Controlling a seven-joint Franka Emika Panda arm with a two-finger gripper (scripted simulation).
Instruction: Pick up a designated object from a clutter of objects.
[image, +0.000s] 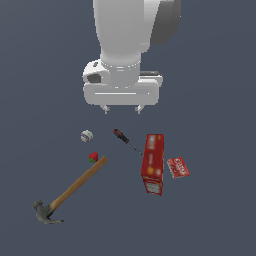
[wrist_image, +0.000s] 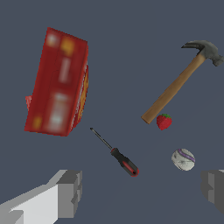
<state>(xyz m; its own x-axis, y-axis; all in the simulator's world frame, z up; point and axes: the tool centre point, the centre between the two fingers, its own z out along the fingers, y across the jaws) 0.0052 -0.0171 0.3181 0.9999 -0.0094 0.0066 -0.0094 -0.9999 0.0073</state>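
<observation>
The screwdriver (image: 125, 140) is small, with a black-and-red handle and a thin dark shaft. It lies flat between the whitish ball (image: 87, 135) and the tall red box (image: 153, 163). In the wrist view the screwdriver (wrist_image: 118, 155) lies between my two fingers. My gripper (image: 122, 109) hangs open and empty above and behind it, well clear of the floor. A strawberry (image: 93, 157) lies at the end of the wooden-handled hammer (image: 70, 190). A small red packet (image: 178, 167) lies beside the box.
The hammer (wrist_image: 181, 78), strawberry (wrist_image: 164, 121), ball (wrist_image: 183, 159) and red box (wrist_image: 59, 83) all show in the wrist view around the screwdriver. The ball lies close to one finger (wrist_image: 213, 189). The floor is plain dark grey.
</observation>
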